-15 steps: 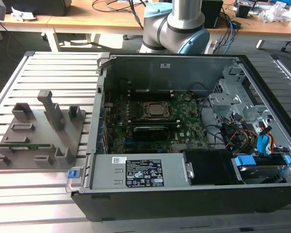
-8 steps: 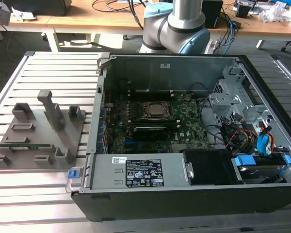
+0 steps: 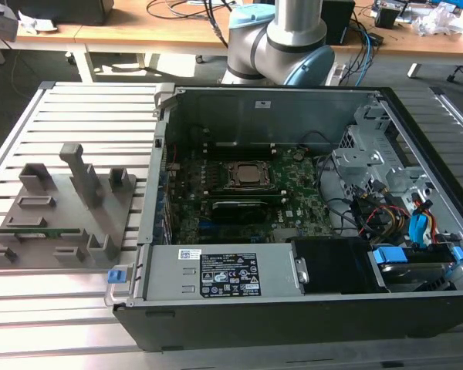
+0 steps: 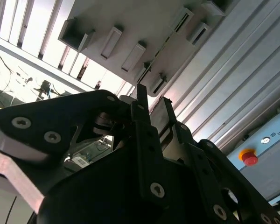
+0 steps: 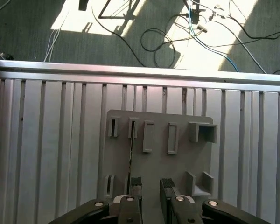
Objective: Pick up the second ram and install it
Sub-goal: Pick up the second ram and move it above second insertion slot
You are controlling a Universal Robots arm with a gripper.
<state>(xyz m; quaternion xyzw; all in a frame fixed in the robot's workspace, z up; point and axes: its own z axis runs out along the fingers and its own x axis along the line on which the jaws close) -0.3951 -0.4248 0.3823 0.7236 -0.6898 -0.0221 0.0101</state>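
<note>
The exterior view gives you the open computer case (image 3: 293, 327), the arm (image 3: 282, 35) rising behind it, and the second ram (image 3: 40, 230) standing on edge in the grey fixture plate (image 3: 65, 220). The first wrist view gives you the pincer (image 5: 150, 186) hanging above that plate, pointed down at it, its fingers (image 5: 136, 186) apart with nothing between them. The ram lines up with one finger, just off the gap.
</note>
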